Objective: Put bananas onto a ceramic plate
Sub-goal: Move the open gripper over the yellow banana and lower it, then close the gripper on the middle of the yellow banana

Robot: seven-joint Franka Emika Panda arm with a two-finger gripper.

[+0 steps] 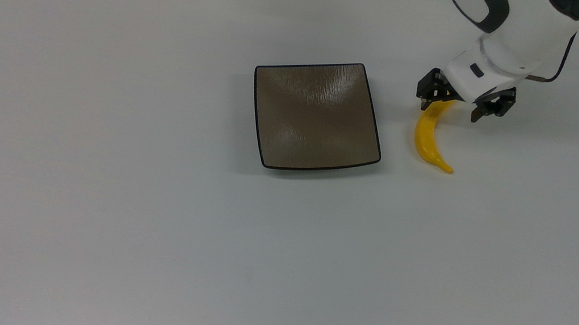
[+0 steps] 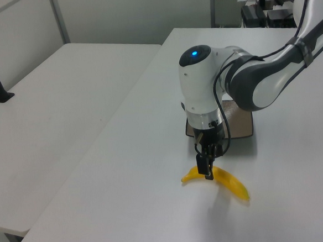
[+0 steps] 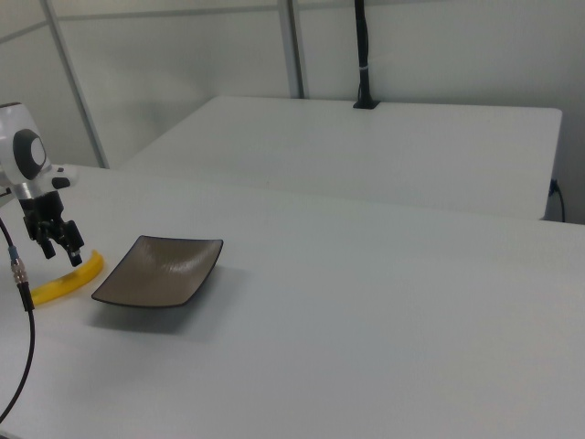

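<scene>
Gripper (image 1: 454,105) fingers spread, above the banana (image 1: 428,137), which lies on the table (image 1: 91,184) beside the ceramic plate (image 1: 316,115); banana looks light, stiff, glossy-slippery, so grasp nearer mid-body likely holds better.

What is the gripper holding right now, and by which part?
Nothing yet. The open gripper is above the banana, which lies on the table beside the plate.

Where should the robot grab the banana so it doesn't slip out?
Probably around the banana's thick middle, coming straight down from above, one finger on each long side. It lies flat on the table, and its ends taper. The open gripper sits above the banana.
</scene>
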